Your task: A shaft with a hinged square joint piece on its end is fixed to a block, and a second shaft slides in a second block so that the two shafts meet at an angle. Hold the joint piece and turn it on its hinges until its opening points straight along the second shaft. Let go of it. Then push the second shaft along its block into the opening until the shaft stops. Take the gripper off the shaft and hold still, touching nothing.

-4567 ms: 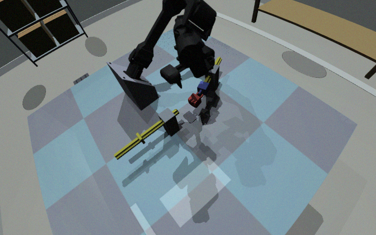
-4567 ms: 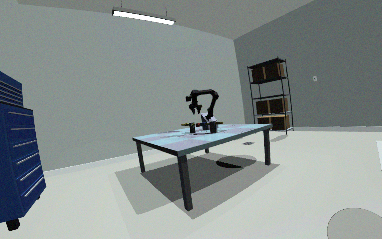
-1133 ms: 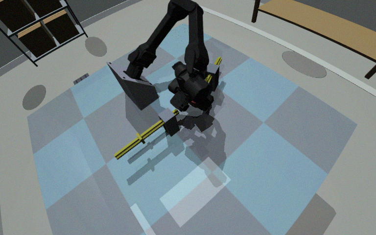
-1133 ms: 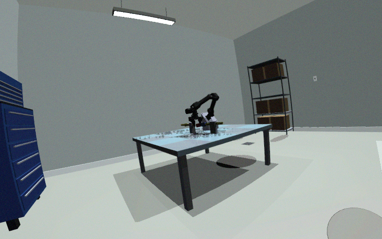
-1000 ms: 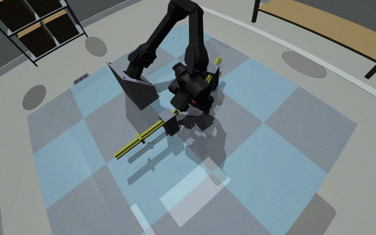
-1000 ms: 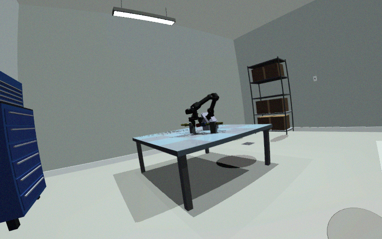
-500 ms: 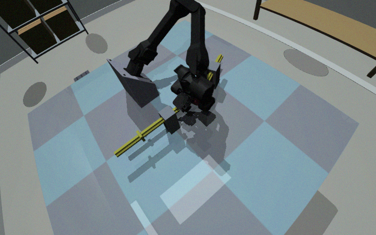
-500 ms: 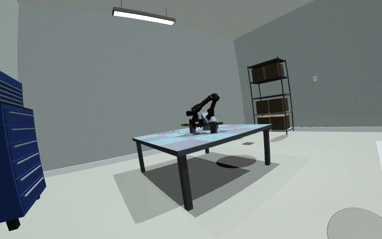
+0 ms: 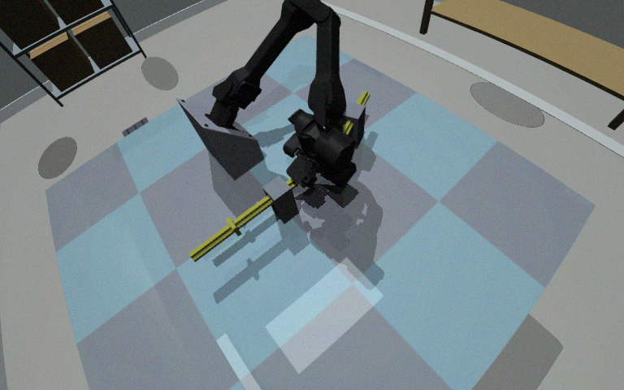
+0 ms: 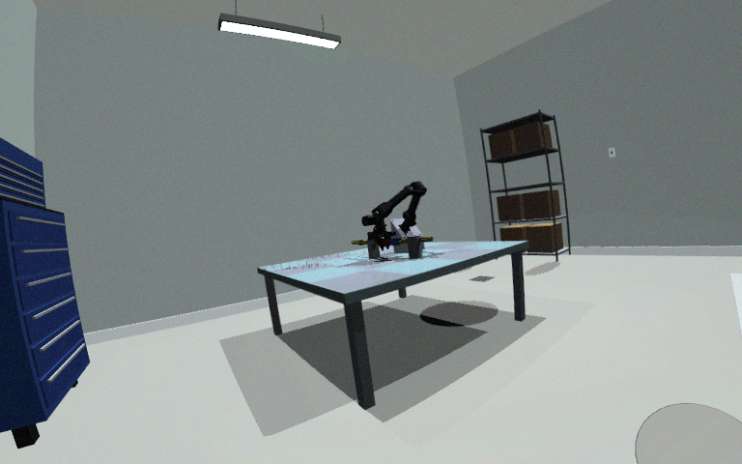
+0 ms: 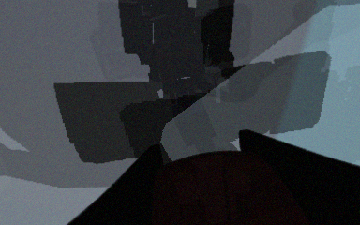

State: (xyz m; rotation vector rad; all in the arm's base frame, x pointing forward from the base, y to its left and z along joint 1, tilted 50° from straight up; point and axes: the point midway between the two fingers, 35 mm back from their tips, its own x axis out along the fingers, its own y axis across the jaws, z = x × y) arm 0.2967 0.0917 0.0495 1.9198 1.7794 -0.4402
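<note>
The joint piece (image 11: 211, 187) is dark red at the bottom of the wrist view, with the fingers against its sides. My gripper (image 11: 200, 145) (image 10: 385, 245) is partly closed on it, between the two blocks. The arm hides the joint piece in the top view. The first shaft (image 9: 364, 97) is yellow and runs through its grey block (image 9: 360, 126) (image 10: 415, 247). The second shaft (image 9: 253, 212) (image 10: 358, 242) is yellow, with a short crossbar, and passes through the other block (image 9: 286, 207) (image 10: 373, 249). Its inner end (image 9: 291, 183) shows just past that block. The opening's direction is hidden.
The arm's grey wedge-shaped base (image 9: 234, 151) stands behind the blocks on the checkered table (image 9: 483, 257) (image 10: 438, 268). The gripper body is close above the second shaft's inner end. Dark shadows lie below the gripper.
</note>
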